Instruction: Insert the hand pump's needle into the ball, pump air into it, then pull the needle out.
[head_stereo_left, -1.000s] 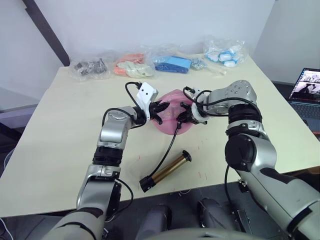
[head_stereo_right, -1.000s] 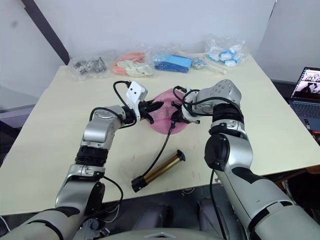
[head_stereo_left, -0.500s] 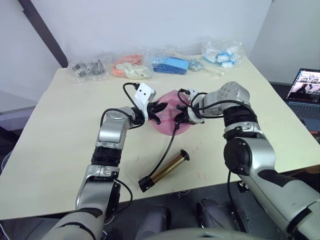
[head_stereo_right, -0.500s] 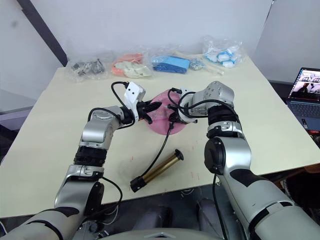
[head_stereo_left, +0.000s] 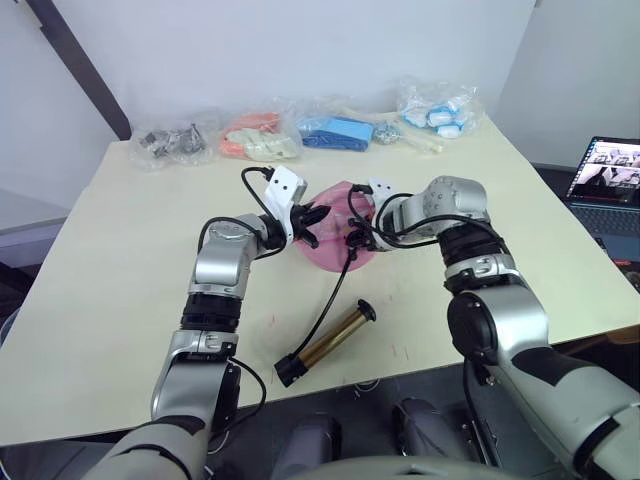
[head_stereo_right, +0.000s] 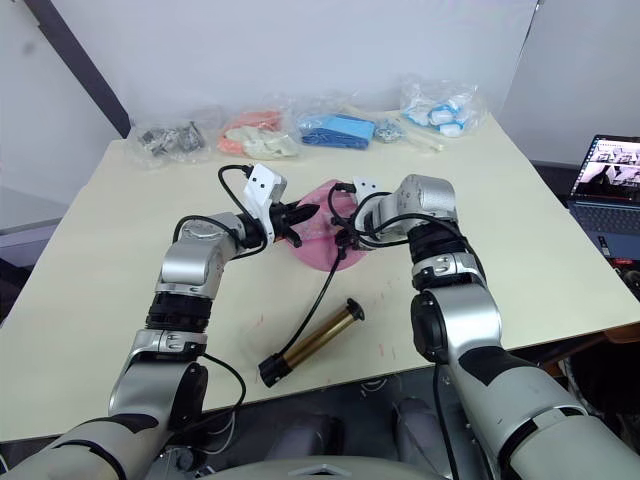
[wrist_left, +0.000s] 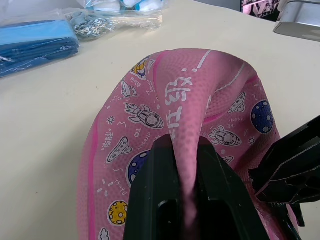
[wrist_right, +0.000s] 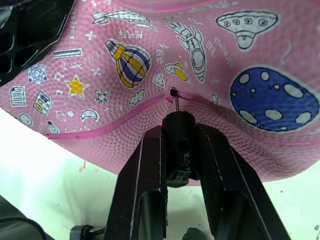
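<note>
Cream-coloured surface (head_stereo_left: 120, 260) against a white wall carries everything, and near its middle lies the ball (head_stereo_left: 335, 240), pink, limp and clearly underinflated, folded into a ridge. The left end effector (wrist_left: 180, 200) is closed on that ridge, pinching a fold of rubber between its two black fingers and steadying the ball. At the ball's 3 o'clock side the right end effector (wrist_right: 177, 145) is clamped on the small black fitting of the needle (wrist_right: 176, 102), whose thin pin points at the valve hole on a dark pink seam; the tip looks to be right at the hole's mouth, though whether it has gone in I cannot tell. From there the black hose (head_stereo_left: 335, 295) runs toward 6 o'clock to the hand pump (head_stereo_left: 328, 342), which lies flat and untouched on the surface near the front edge. By my reading the task is at its first step: insertion is under way or just about to happen, while pumping and pulling the needle out are both left to do. Along the far edge, at 12 o'clock from the ball, sits a row of clear plastic bags: one with dark small parts (head_stereo_left: 175, 142), one with orange and pale items (head_stereo_left: 258, 138), one with blue pieces (head_stereo_left: 338, 132), and one with white and blue objects (head_stereo_left: 435, 108). A laptop (head_stereo_left: 605, 175) stands off the surface at 3 o'clock.
</note>
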